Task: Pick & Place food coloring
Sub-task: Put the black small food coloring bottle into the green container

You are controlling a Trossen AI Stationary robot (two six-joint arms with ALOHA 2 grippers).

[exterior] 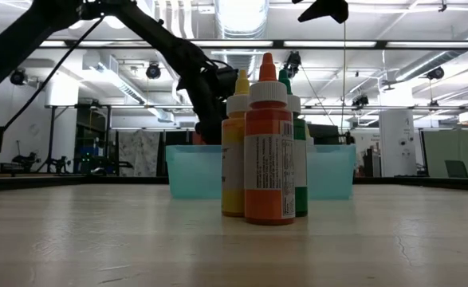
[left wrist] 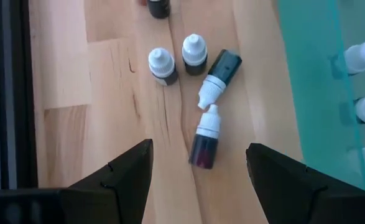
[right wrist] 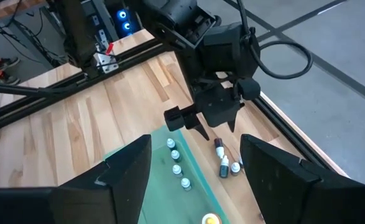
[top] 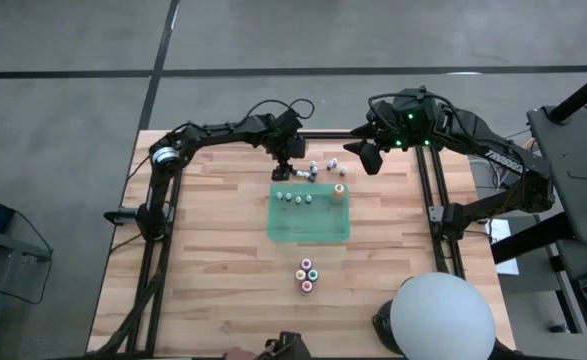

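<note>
Several tiny pale-capped food coloring bottles point(top: 318, 166) are on the wood just beyond the tray's far edge. In the left wrist view two of them stand upright point(left wrist: 162, 65) and two lie on their sides point(left wrist: 205, 142). More tiny bottles point(top: 295, 197) and an orange-topped one point(top: 338, 192) stand in the green tray point(top: 308, 228). My left gripper point(left wrist: 199, 148) is open and hovers above the loose bottles, its fingers either side of one lying bottle. My right gripper point(top: 363, 157) is open and hangs in the air near the far right.
A cluster of larger bottles point(top: 306, 273), orange point(exterior: 268, 143), yellow point(exterior: 234, 151) and green, stands on the near half of the table. Dark frame rails point(top: 435, 200) run along both sides. A pale round object point(top: 443, 315) overlaps the near right corner.
</note>
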